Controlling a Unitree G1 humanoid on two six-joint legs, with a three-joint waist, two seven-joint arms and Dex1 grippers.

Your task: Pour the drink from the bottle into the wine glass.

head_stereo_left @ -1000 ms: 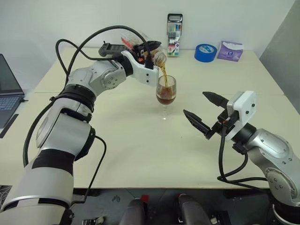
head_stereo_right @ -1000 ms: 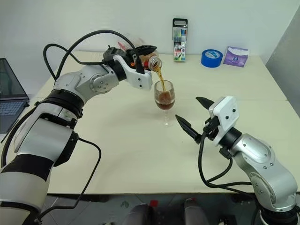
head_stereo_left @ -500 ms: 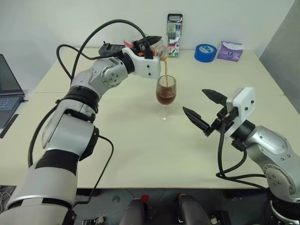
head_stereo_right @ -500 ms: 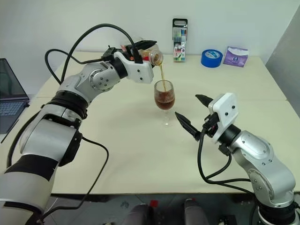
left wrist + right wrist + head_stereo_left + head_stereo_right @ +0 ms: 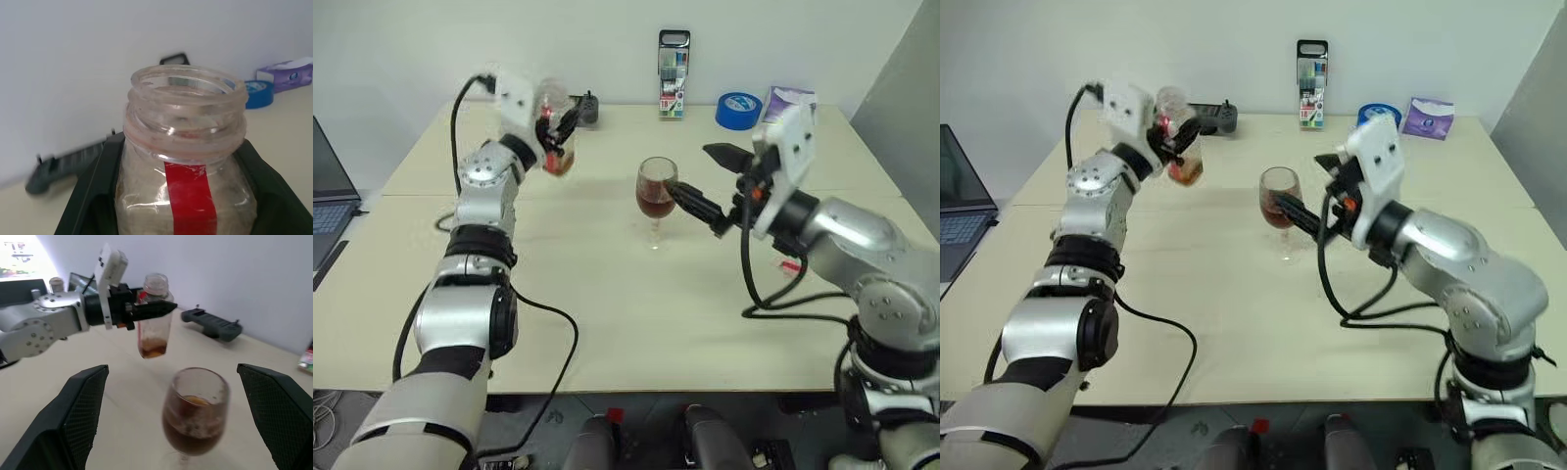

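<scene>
Table [image 5: 607, 294]: L gripper [image 5: 560, 132] clamps bottle [image 5: 555, 127]; R gripper [image 5: 703, 181] wide open.

An office: laptop [image 5: 331, 191], marker-pen case [image 5: 673, 73], tape roll [image 5: 740, 109] on a table [image 5: 607, 294].

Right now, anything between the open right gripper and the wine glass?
Nothing visible. The right gripper is open, a finger on each side of the wine glass. The bottle, held by the left gripper, hangs clear beyond it.
</scene>
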